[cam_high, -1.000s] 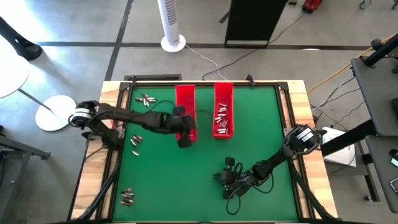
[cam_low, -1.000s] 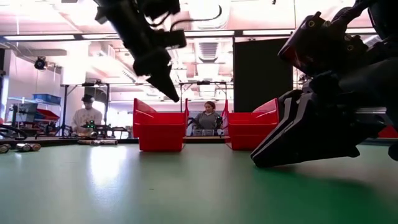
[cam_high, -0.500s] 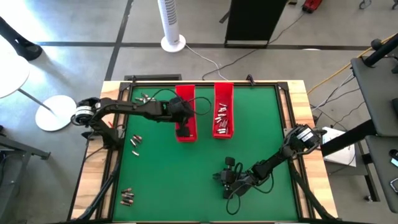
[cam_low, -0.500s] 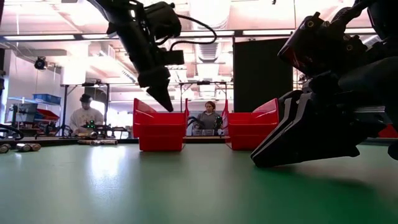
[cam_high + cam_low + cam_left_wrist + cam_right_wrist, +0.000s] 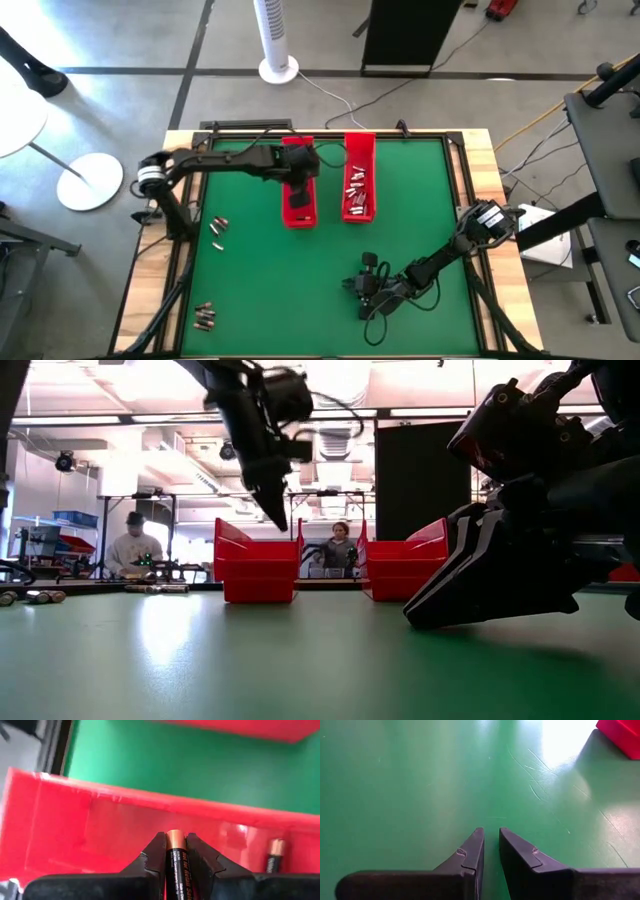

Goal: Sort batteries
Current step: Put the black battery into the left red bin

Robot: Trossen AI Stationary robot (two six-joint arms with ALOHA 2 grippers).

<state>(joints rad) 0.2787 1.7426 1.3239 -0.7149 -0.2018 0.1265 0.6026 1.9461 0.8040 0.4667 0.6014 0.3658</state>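
One battery [image 5: 175, 865] is clamped between my left gripper's [image 5: 175, 851] fingers, its long axis running in line with them and its copper end pointing out past the tips. I am holding it over the left tray [image 5: 298, 185], whose red floor is lying straight ahead of the tips, so the coming move, as I judge it, is a plain release downward. Another cell [image 5: 272, 856] is already lying in that tray, off to one side of the held one. My left arm is reaching across from the table's left edge, wrist tipped down over the tray. The right tray [image 5: 359, 190] is holding a cluster of cells; loose batteries [image 5: 217, 228] are waiting on the green mat [image 5: 300, 290] near the left edge. My right gripper [image 5: 490, 842] is resting low on the mat near the front, well apart from both trays, fingers nearly together and holding nothing.
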